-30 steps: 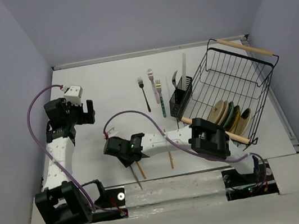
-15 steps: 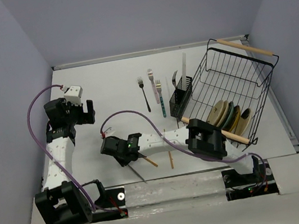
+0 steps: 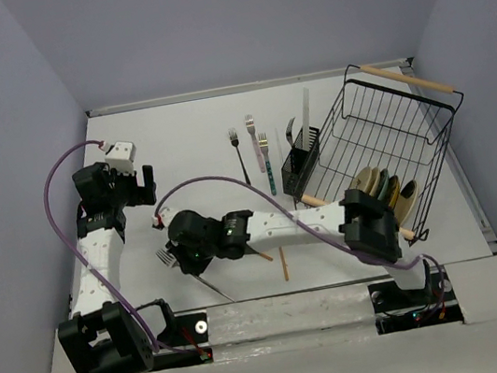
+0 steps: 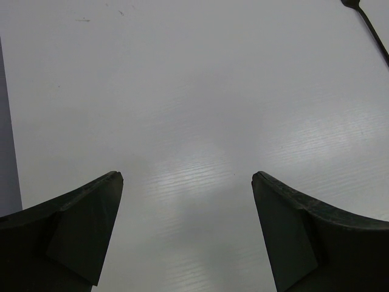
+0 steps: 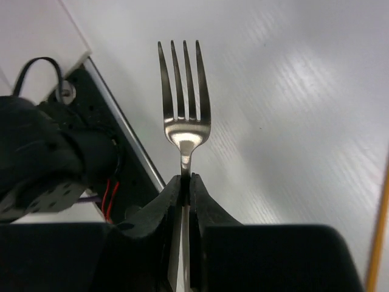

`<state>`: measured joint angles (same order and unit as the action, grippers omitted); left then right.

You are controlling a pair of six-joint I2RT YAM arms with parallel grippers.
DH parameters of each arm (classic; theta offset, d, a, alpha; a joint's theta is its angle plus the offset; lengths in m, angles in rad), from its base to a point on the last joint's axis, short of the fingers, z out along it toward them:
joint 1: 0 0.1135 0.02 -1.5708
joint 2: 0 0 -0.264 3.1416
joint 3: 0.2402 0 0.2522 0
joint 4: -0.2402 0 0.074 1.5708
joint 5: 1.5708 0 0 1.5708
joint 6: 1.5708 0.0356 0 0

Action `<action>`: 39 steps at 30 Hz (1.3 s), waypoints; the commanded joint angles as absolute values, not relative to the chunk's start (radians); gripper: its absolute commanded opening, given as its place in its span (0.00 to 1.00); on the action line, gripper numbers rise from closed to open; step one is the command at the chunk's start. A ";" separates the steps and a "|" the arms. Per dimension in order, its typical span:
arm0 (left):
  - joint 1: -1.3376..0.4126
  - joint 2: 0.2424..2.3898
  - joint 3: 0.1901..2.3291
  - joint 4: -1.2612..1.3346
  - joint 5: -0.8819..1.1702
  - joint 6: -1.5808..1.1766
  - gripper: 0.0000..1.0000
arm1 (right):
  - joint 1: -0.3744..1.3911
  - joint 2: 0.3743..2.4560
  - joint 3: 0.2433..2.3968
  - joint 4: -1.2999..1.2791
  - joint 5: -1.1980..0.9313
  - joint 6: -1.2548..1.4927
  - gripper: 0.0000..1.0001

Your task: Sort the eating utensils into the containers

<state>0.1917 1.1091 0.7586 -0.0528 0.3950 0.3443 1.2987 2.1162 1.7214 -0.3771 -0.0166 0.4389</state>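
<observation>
My right gripper point(image 3: 181, 254) is shut on the neck of a silver fork point(image 5: 184, 91), just below its tines. In the top view the fork's tines point(image 3: 163, 255) point left and its handle trails toward the near edge. My left gripper point(image 3: 146, 188) is open and empty over bare table at the left, also seen in the left wrist view point(image 4: 187, 176). A black fork point(image 3: 239, 155), a pink fork point(image 3: 253, 136) and a teal fork point(image 3: 268, 169) lie at the back centre. The small black cutlery holder point(image 3: 303, 165) holds pale chopsticks point(image 3: 305, 113). Brown chopsticks point(image 3: 284, 263) lie near the front.
A big black wire rack point(image 3: 389, 131) with wooden handles stands at the right and holds several plates point(image 3: 382, 192). The left arm's base point(image 5: 42, 164) is close to the fork's left in the right wrist view. The metal front rail point(image 3: 287, 311) runs along the near edge.
My right gripper has swung left and turned with the silver fork in it, so the tines now show at its left. One brown chopstick shifted under the arm. The left arm has barely moved.
</observation>
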 commanded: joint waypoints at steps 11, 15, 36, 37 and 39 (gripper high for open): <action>0.199 1.123 0.752 0.018 0.391 0.356 0.99 | 1.034 1.366 1.361 0.132 0.058 -0.061 0.00; 0.199 1.126 0.746 0.025 0.391 0.359 0.99 | 0.864 1.208 1.132 0.452 0.028 -0.117 0.00; 0.198 1.178 0.739 0.043 0.396 0.359 0.99 | 0.518 1.279 0.815 0.751 -0.101 0.038 0.00; 0.198 1.178 0.739 0.044 0.396 0.359 0.99 | 0.518 1.279 0.815 0.774 -0.098 0.038 0.00; 0.196 1.183 0.739 0.044 0.397 0.359 0.99 | 0.518 1.285 0.767 0.827 -0.103 0.048 0.00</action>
<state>0.1917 1.1812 0.7464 0.0044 0.3855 0.3504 0.5175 1.3163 0.8211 0.6399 -0.0906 0.0143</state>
